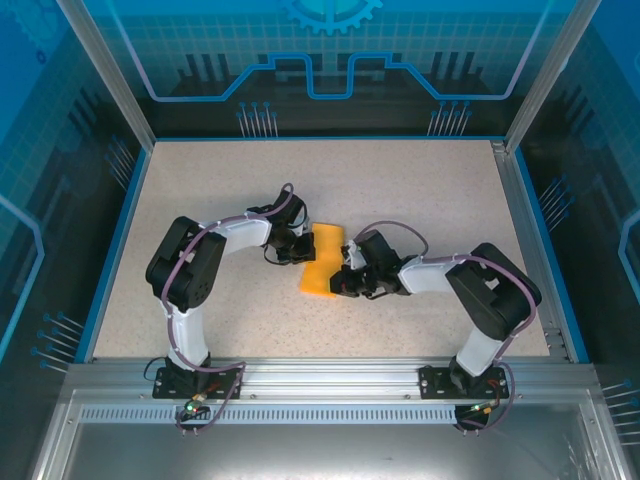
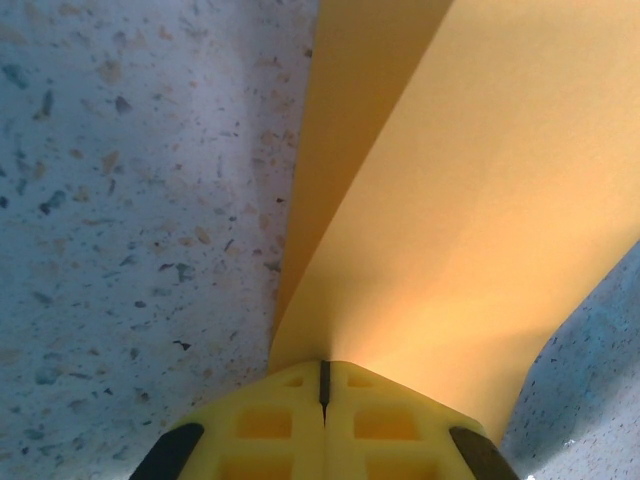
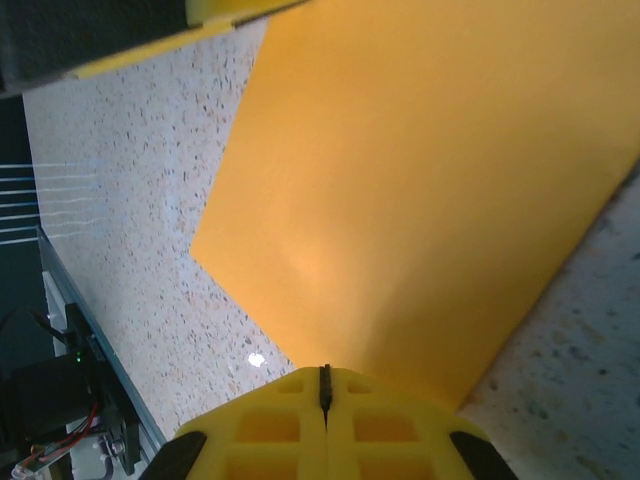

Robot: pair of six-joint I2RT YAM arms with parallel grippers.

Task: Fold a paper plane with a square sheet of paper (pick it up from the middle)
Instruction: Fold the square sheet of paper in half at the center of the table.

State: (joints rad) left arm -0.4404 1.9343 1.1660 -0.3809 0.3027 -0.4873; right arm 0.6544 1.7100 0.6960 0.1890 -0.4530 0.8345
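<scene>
Holding: left pincer point(image 2: 323, 385) closed tight on square sheet of paper point(image 1: 322, 260)
Right pincer point(image 3: 323, 385): closed on opposite edge
Table point(image 1: 420, 190): speckled, beneath

The right gripper point(image 3: 324, 372) has its yellow fingers point(image 3: 385, 425) pressed together on the near edge of the orange sheet of paper point(image 3: 420, 180). The sheet fans up and away over the speckled table point(image 3: 130, 200), one corner pointing toward the table's railed edge. The left gripper's point(image 3: 215, 12) yellow tip sits partway along the sheet's left edge.
</scene>
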